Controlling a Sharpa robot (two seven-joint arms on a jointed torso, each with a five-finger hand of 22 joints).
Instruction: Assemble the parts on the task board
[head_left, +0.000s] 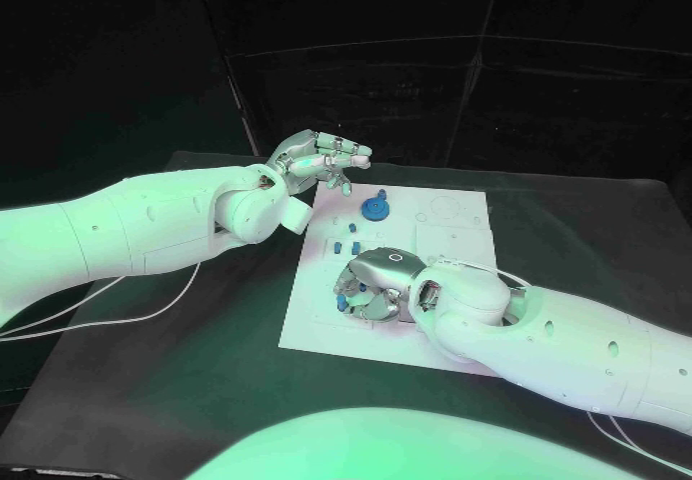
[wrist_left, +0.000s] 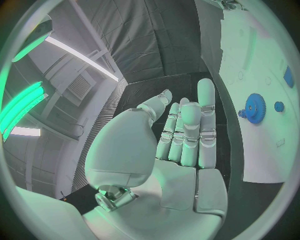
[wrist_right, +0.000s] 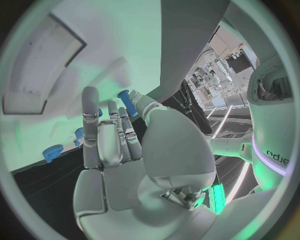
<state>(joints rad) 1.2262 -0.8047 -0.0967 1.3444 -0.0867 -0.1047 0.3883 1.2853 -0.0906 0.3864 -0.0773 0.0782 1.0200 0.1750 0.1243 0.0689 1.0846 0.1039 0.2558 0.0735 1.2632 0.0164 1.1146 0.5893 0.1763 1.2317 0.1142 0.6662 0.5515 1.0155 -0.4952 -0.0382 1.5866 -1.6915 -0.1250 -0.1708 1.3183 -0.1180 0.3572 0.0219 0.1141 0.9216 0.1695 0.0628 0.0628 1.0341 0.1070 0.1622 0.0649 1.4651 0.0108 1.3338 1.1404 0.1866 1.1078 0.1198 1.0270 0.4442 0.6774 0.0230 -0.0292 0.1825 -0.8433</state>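
Left hand (head_left: 320, 160) is hovering over the board's far left corner, fingers close together and a little curled, holding nothing. In the left wrist view the fingers (wrist_left: 187, 131) are standing nearly straight, side by side, thumb off to one side, palm bare. The left arm is reaching in from the left, forearm angling toward the far right, hand raised off the table.

Right hand (head_left: 378, 284) is sitting low over the near-left part of the board (head_left: 459, 238), fingers curled downward and pointing left. A blue part is showing at its fingertips (head_left: 346, 298). In the right wrist view a short blue peg (wrist_right: 127, 100) is lying at the tip of one finger with the thumb close beside it; it looks pinched, though I cannot tell for certain that both are touching it. The peg's long axis is running roughly in line with the fingers, pointing away from the palm toward the board. The right arm is coming in from the near right, forearm angling toward the far left, wrist bent down over the board.

The board is lying flat in the middle of the black table (head_left: 173, 330), long axis running near to far. A blue gear (head_left: 376, 208) is sitting on its far part, just beside the left hand, a small knob (head_left: 382, 191) just beyond it. Several small blue pieces (head_left: 343, 244) are lying along the left side between the two hands.
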